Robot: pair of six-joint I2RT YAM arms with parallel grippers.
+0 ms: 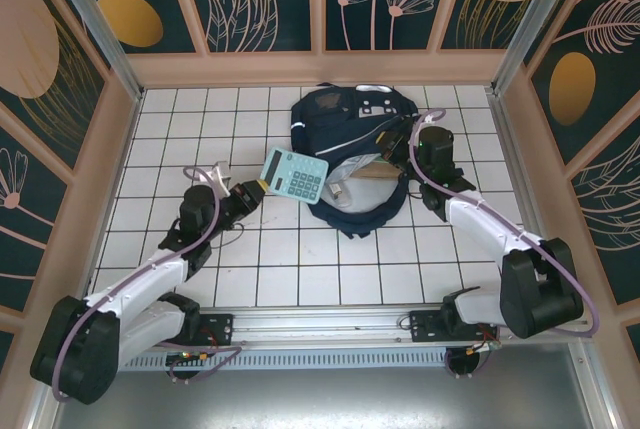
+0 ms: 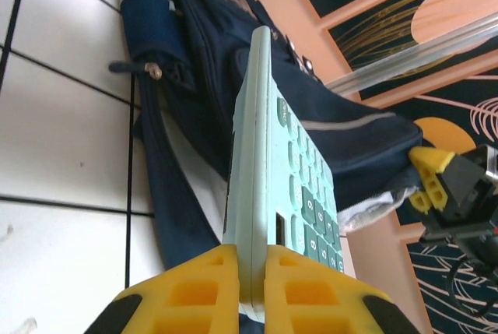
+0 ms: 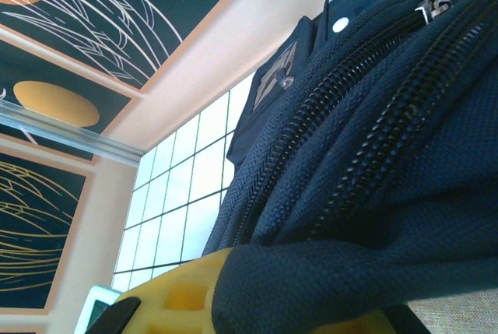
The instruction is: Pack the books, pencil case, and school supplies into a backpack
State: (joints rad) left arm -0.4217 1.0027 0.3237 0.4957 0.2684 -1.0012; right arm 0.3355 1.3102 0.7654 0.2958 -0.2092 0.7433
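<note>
The left fingers (image 2: 194, 291) pinch the calculator (image 2: 261, 155) by its near end, one pad on the keyed face and one on the back. The flat body sticks out ahead like a blade and can go into the bag edge-first. From above, the calculator (image 1: 295, 175) is at the left rim of the backpack (image 1: 350, 129), which lies on the tabletop (image 1: 300, 269). Its far corner is at the mouth of the open compartment but, as far as I can judge, not yet inside; whether it touches the fabric I cannot tell. The right fingers (image 3: 183, 291) are pinching a fold of the backpack's fabric beside a zip track, on the right side of the mouth. That hold seems meant to lift the flap and stop the soft bag sliding when the other arm pushes in. Something pale and something brownish show in the opening, too unclear to name. The step in hand looks like loading the calculator. The next move likely calls for a push rightward and down under the flap, and the risk is a corner catching on the zip or rim.
</note>
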